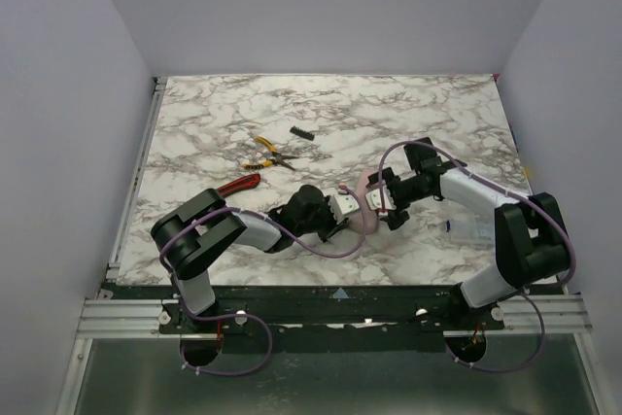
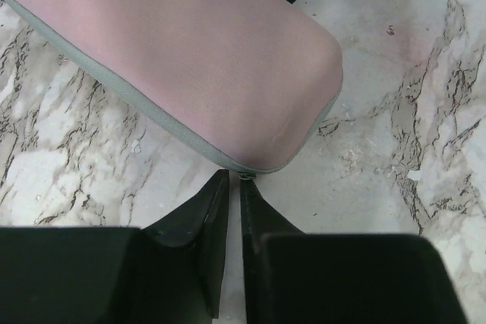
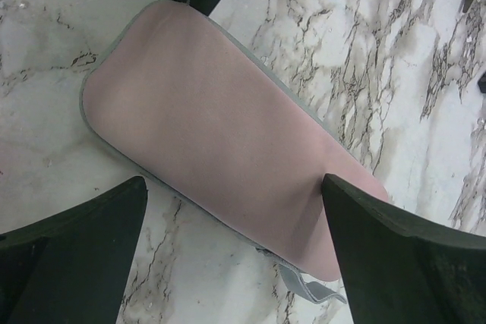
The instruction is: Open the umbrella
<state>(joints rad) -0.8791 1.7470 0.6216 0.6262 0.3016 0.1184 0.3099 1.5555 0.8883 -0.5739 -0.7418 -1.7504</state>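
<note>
The umbrella (image 1: 364, 203) lies folded flat on the marble table between my two grippers. It is a pink-beige oblong with a grey edge seam (image 2: 190, 58) (image 3: 220, 127). My left gripper (image 2: 234, 176) (image 1: 342, 211) is at the rounded end, its jaws drawn to a thin slit. Its tips are at a tiny tab on the grey seam. My right gripper (image 3: 234, 181) (image 1: 381, 203) stands wide open across the other end, one finger beside the fabric and the other over it. A grey strap (image 3: 307, 290) sticks out below that end.
Yellow-handled pliers (image 1: 267, 153), a red-handled tool (image 1: 238, 185) and a small black piece (image 1: 303, 132) lie behind the left arm. A small pale item (image 1: 457, 227) sits by the right arm. White walls close in the table on three sides.
</note>
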